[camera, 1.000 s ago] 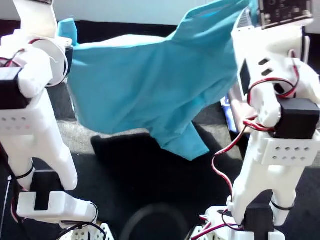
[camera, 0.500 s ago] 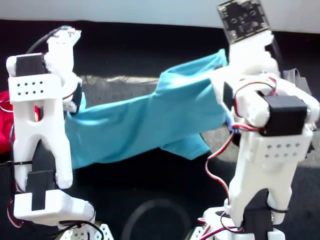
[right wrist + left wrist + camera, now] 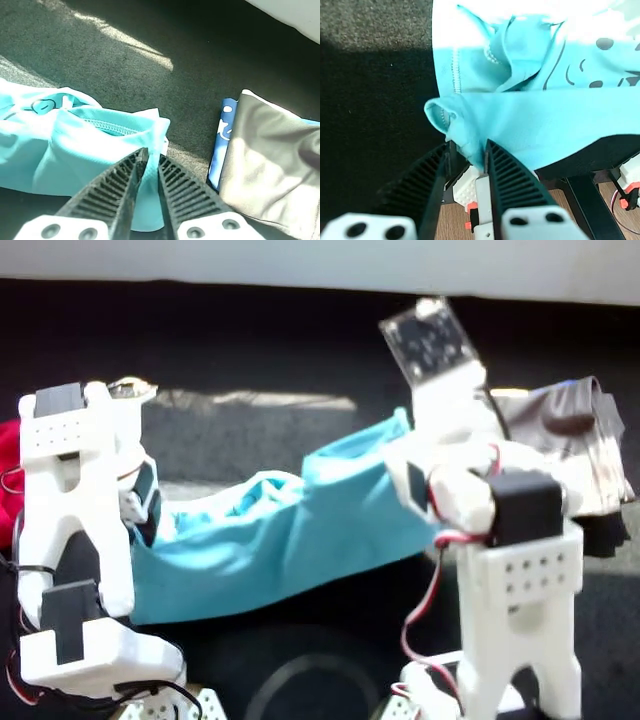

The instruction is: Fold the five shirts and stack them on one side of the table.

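- Black cloth-topped table point(image 3: 300, 350): work surface, with both arms standing at its near edge.
- Turquoise fabric shirt point(image 3: 300, 540): strung between the 2 arms, low over the near half of the table.
  - Its long axis runs side to side, arm to arm, with the right end set a bit farther back than the left.
  - The middle is slack and bunched. Can't tell how much of it rests on the table.
- Left gripper point(image 3: 466, 157): jaws opening on the shirt's left end. A small curl of hem sticks out beyond the tips.
- Right gripper point(image 3: 149, 165): jaws pinched on the opposite end, beside a stitched edge.
- Key relation for the next move: the shirt lies straight between the 2 sets of jaws, so each arm is at 1 end and neither is nearer the middle.
  - My read: folding across the long axis means carrying 1 end over to the other, or laying both ends flat first.
  - The slack in the middle could wrinkle that fold.
- Stack: grey folded fabric shirt point(image 3: 560, 440) on top of a blue printed shirt point(image 3: 226, 145), on the right side of the table.
  - It sits near the right gripper, with bare table between it and the turquoise shirt. The right arm is nearer to it.
  - Judging by that, at least 2 shirts are done and this is the drop-off side.
- Red cloth point(image 3: 8, 475): at the left edge beside the left arm, likely another shirt not yet folded.
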{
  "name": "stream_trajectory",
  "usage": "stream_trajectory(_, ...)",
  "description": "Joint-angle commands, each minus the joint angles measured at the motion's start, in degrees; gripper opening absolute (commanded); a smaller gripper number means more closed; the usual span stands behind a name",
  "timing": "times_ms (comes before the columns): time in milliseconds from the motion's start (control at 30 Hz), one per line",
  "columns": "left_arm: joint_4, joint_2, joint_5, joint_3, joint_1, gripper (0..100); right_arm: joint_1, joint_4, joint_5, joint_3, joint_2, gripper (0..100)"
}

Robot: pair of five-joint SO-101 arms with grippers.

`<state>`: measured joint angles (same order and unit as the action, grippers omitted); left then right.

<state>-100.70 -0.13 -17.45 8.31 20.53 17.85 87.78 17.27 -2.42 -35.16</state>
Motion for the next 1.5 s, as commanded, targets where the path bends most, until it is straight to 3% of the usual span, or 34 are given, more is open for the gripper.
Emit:
stream_trajectory(0, -0.5, -1.8, -1.8, 0.0, 1.1, 14, -0.1, -6.5, -0.6, -18.8, -11.3, 0.7)
stream_trajectory(333, -0.5, -1.8, -10.9, -0.2, 10.2, 14, -9.2, -16.0, -0.3, -46.5, -28.4, 0.7)
stream_trajectory(633, -0.2, -1.5, -10.8, -0.2, 1.7, 14, -9.9, -16.2, -0.3, -57.4, -40.8, 0.7)
stream_trajectory(900, 0.4, -1.1, -10.6, 0.0, -0.8, 14, -9.9, -16.2, -0.3, -60.5, -44.2, 0.7)
stream_trajectory(1200, 15.7, -1.2, -12.5, 14.2, -1.1, 14, -9.8, -16.2, -0.3, -60.6, -44.2, 0.7)
stream_trajectory(1467, 12.1, -1.7, -12.7, 16.4, -0.8, 14, -9.8, -16.2, -0.3, -60.2, -44.2, 0.7)
